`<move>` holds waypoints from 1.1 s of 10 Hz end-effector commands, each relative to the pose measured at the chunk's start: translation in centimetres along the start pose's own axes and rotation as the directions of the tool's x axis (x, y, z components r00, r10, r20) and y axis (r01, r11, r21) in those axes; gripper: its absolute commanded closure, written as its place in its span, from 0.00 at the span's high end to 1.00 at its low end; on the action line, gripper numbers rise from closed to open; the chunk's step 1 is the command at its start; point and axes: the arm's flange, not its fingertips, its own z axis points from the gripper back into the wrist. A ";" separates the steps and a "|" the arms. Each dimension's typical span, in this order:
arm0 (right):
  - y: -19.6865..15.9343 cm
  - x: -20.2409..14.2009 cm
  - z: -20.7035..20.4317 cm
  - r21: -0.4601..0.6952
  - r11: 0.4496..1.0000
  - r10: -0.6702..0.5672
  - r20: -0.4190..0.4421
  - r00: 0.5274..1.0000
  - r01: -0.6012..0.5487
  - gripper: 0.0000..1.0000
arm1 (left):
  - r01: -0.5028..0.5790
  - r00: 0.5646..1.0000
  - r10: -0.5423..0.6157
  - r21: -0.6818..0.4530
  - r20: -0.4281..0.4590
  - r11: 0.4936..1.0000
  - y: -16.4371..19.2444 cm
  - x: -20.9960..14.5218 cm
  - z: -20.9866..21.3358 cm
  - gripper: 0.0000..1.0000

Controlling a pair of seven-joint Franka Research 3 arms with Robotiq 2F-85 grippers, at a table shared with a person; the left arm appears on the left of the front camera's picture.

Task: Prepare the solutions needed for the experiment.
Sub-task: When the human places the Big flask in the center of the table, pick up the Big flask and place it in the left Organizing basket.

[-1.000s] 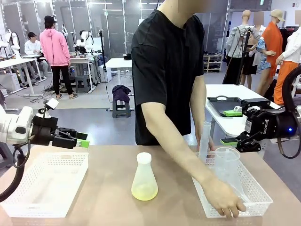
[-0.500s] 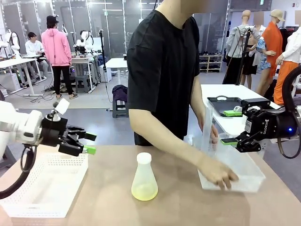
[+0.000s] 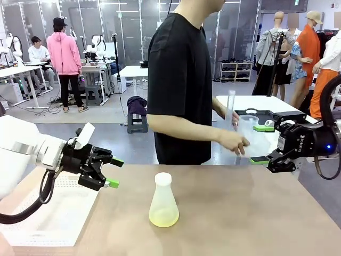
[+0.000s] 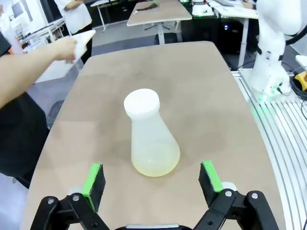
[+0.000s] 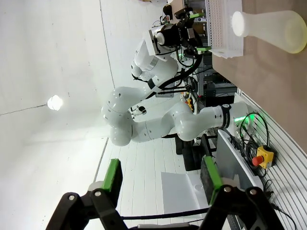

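Center frame, a stoppered conical flask (image 3: pixel 163 201) holds shallow yellow-green solution (image 3: pixel 163 217); left gripper (image 3: pixel 114 172) and right gripper (image 5: pixel 159 175) both gape open.

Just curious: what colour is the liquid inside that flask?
Pale yellow-green liquid, clearest in the left wrist view, in the translucent conical plastic flask.

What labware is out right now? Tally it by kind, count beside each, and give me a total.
Conical flask, holding the yellow-green solution: 1
White stopper: 1
White baskets: 2, one on the table, one in the person's hand
Graduated cylinder: 1
Beaker: 1
Total: 6
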 end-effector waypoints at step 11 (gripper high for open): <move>-0.1 0.0 0.1 0.008 1.000 0.013 -0.004 1.000 -0.013 0.83 | -0.109 0.994 0.109 -0.054 0.004 0.993 1.3 -3.3 -7.9 1.00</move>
